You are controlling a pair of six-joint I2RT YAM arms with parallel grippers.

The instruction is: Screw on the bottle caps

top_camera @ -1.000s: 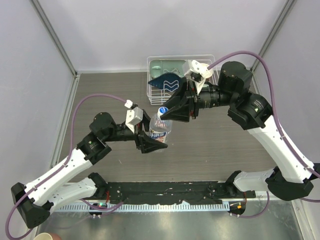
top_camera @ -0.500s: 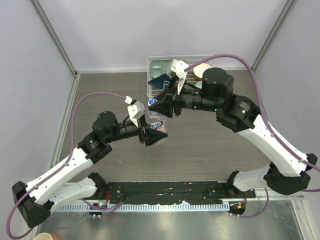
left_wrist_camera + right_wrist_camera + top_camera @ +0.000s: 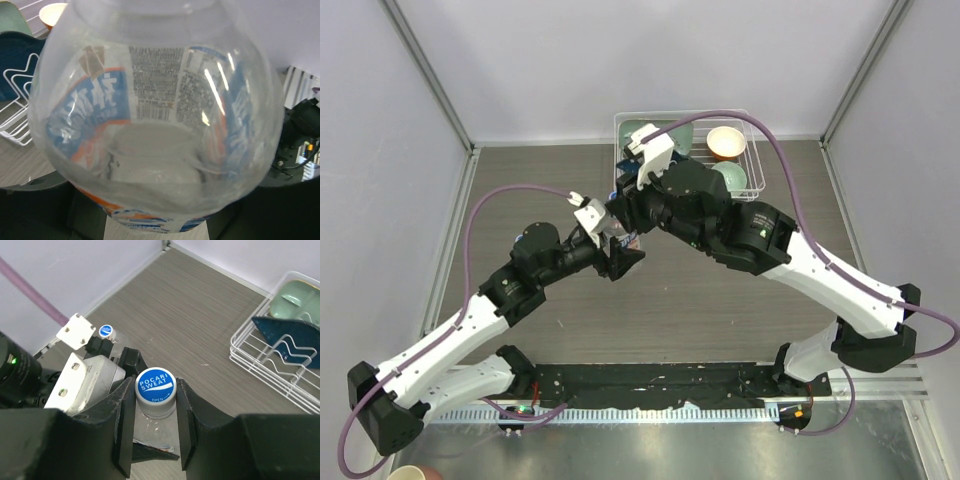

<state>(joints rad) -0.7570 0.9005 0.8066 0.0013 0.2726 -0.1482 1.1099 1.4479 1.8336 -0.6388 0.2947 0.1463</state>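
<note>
Both arms meet a little left of the middle of the grey wood-grain surface (image 3: 740, 300), the left one reaching in from about 7 o'clock and the right one arching over from about 4 o'clock. The left hand (image 3: 620, 258) is closed around the body of the labelled bottle (image 3: 155, 125). The clear plastic and its blue, orange and white band fill nearly the whole left wrist view, with the dark fingers showing only at the bottom edge. From above, the bottle is almost hidden between the two wrists, and I cannot tell whether its base touches the surface. The bottle cap (image 3: 155, 381) sits on the neck, its blue top printed "POCARI SWEAT" and facing straight up at the right wrist camera. The right hand (image 3: 154, 390) is down over it, and its two black fingers (image 3: 125, 430) stand at 9 and 3 o'clock of the cap, pressed against its sides as far as I can see. The wire dish rack (image 3: 620, 190) stands at 12 o'clock at the far edge of the surface, just beyond the hands. In it are an orange bowl (image 3: 725, 142) and a pale green bowl (image 3: 735, 178).
</note>
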